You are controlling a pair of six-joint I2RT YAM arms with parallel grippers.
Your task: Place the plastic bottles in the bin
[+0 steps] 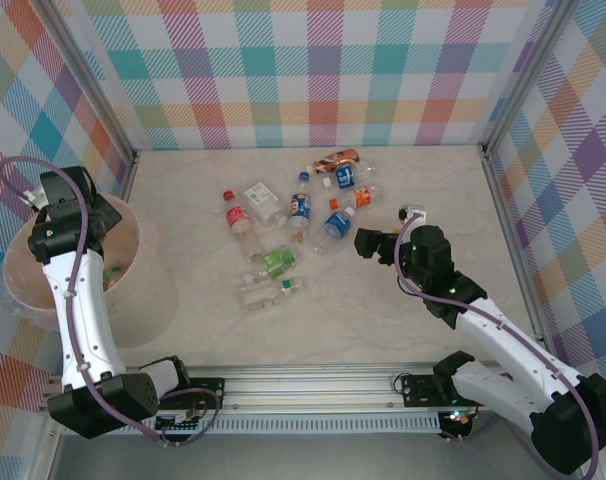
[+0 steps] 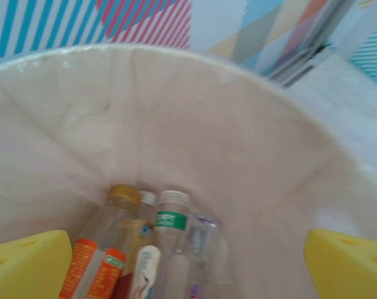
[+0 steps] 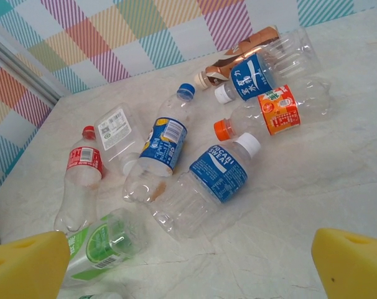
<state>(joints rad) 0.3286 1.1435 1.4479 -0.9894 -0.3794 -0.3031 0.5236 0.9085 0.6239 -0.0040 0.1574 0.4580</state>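
Observation:
The bin (image 1: 148,290) stands at the left of the table, and my left gripper (image 1: 83,225) hangs over its mouth. In the left wrist view that gripper (image 2: 188,268) is open and empty above the bin's inner wall (image 2: 195,124). At the bottom lie an orange-label bottle (image 2: 95,261) and a green-banded one (image 2: 170,230). Several plastic bottles lie in the middle of the table. My right gripper (image 1: 368,242) sits just right of them, open (image 3: 188,268) and empty, nearest the blue-label bottle (image 3: 213,177). A green-label bottle (image 3: 98,246) and a red-label one (image 3: 83,171) lie to its left.
Checkered walls with metal corner posts (image 1: 503,190) enclose the table on three sides. An aluminium rail (image 1: 313,385) runs along the near edge between the arm bases. Bare tabletop (image 1: 433,190) lies right of the bottle cluster.

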